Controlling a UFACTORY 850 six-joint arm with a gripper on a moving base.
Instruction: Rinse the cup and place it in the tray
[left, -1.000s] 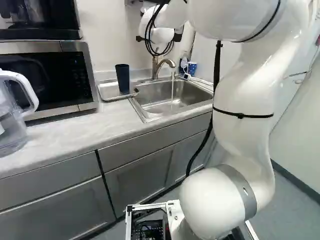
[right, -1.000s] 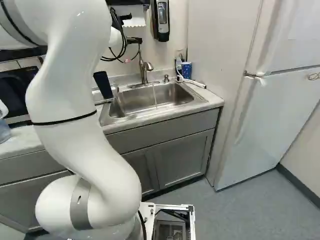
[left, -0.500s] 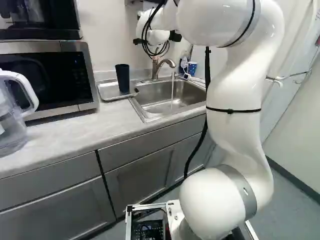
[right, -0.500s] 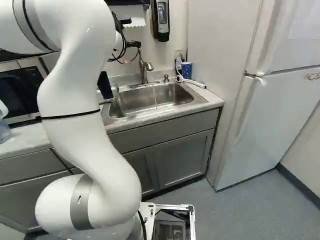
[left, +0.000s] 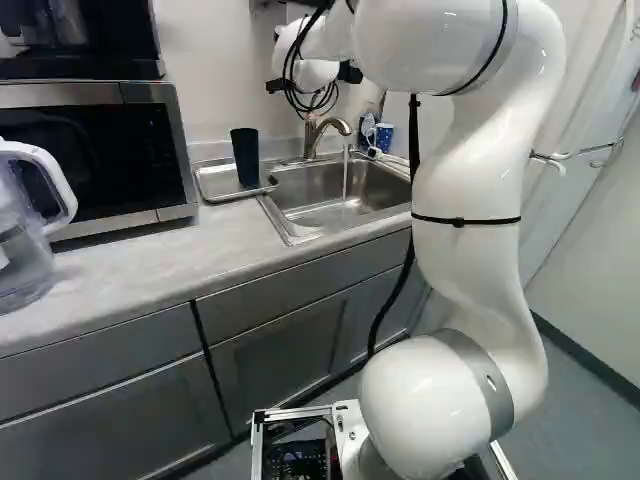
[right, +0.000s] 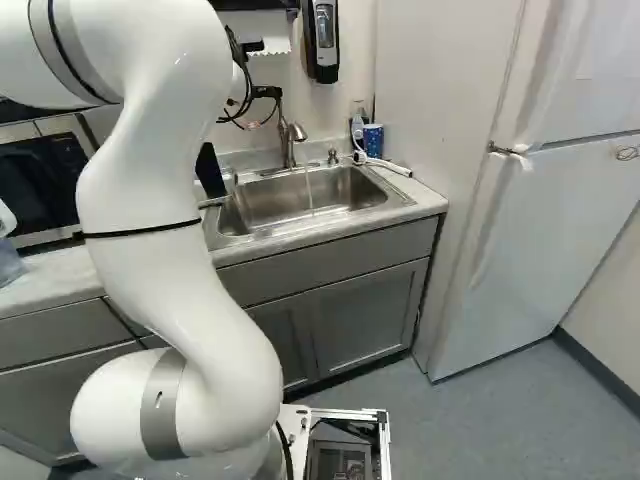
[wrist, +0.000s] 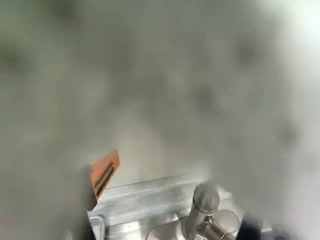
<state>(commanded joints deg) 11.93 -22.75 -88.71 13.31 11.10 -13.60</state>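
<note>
1. Left base view: the cup (left: 245, 157), dark and upright, stands in the metal tray (left: 218, 190), a little left of the middle in the upper half of the frame. Just right of the tray is the sink (left: 300, 222), with the faucet (left: 312, 135) rising at its back rim and a thin stream of water (left: 346, 175) falling from its spout into the basin. My arm (left: 470, 180) fills much of the right half, and its wrist (left: 318, 72) reaches over near the faucet, at the upper middle. A microwave (left: 90, 150) sits at the upper left, and a clear pitcher (left: 25, 250) with a white handle is at the left edge. A blue patterned cup (left: 384, 137) stands behind the sink's far right corner.

2. Right base view: my arm covers the left side and partly hides the dark cup, which shows left of the sink in the upper left. My gripper (right: 252, 124) is mostly hidden; a small reddish part of it shows beneath black cables, near the faucet, and water runs into the sink. A soap dispenser (right: 323, 40) hangs on the wall at the upper middle, and a refrigerator (right: 560, 220) fills much of the right.

3. Wrist view: much is blurred, but the jaws of my gripper (wrist: 175, 200) stand apart. One orange pad (wrist: 105, 172) is plain; the opposite finger is only a dark blur. The faucet's metal top lies between them, clear of the orange pad.
</note>
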